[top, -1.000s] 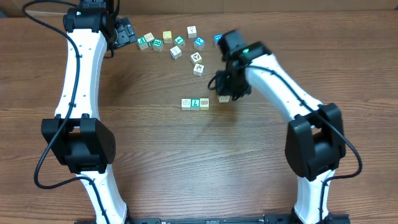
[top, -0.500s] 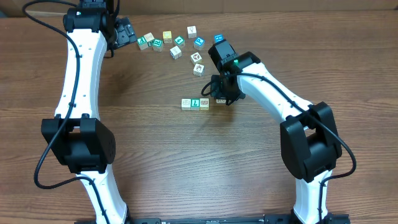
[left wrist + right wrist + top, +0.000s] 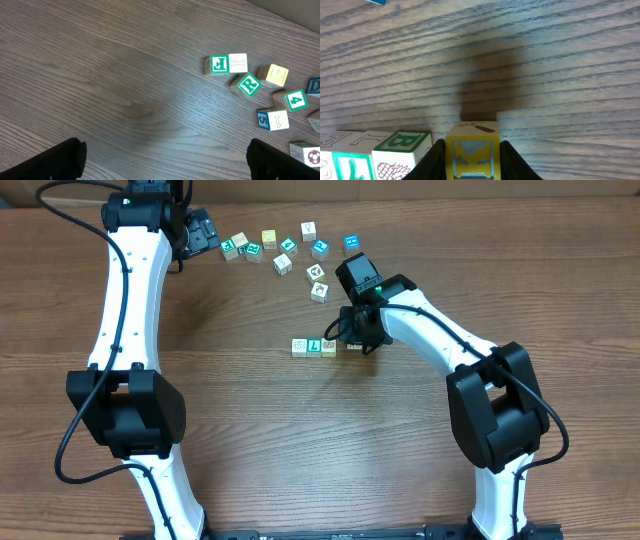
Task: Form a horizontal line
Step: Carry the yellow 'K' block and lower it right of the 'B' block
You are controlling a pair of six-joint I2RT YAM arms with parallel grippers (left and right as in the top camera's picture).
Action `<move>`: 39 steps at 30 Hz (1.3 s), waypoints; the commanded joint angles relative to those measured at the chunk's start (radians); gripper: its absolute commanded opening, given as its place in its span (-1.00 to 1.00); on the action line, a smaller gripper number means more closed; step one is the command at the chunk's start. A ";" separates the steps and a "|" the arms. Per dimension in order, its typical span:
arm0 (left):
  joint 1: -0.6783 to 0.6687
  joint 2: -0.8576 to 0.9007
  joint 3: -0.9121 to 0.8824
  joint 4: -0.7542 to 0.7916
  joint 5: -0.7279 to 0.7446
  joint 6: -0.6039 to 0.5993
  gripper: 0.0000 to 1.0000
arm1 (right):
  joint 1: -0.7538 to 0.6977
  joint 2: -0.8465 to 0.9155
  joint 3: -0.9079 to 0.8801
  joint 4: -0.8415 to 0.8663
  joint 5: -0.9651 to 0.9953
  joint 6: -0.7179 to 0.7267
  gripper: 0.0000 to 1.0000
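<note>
At mid-desk, on the brown wood-grain desk (image 3: 240,430), a row of three small picture cubes (image 3: 314,346) is noted: white, teal-faced and tan, touching side by side. A fourth, small yellow wooden cube (image 3: 471,150) is gripped between the fingers of the right hand (image 3: 356,338), which is closed to cube width and no further.

Change over the last second: the right hand has been lowered with the cube, just beside the row's right end.

In the right wrist view a finger (image 3: 436,159) is seen standing between the yellow cube and the end cube of the row (image 3: 402,150), so contact is not yet made. Whether the yellow cube rests on the desk cannot be told.

Judged: line nearly complete. Release and a small closing nudge are probably still needed.

The left hand (image 3: 165,155) is parked at the far left, fully spread and empty, near the loose cluster of spare cubes (image 3: 285,250).
</note>
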 commanded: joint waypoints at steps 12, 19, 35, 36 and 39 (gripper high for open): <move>0.000 -0.004 0.013 0.002 -0.003 0.012 1.00 | 0.024 -0.003 -0.008 0.002 0.052 0.008 -0.43; 0.000 -0.004 0.013 0.002 -0.003 0.011 1.00 | 0.024 -0.003 -0.008 -0.002 0.052 0.008 -0.32; 0.000 -0.004 0.013 0.002 -0.003 0.011 0.99 | -0.025 -0.003 -0.008 0.074 0.156 0.009 -0.31; 0.000 -0.004 0.013 0.002 -0.002 0.011 1.00 | -0.033 -0.003 -0.008 0.071 0.156 0.009 -0.36; 0.000 -0.004 0.013 0.002 -0.002 0.011 0.99 | -0.052 -0.003 -0.008 0.052 0.146 0.009 -0.75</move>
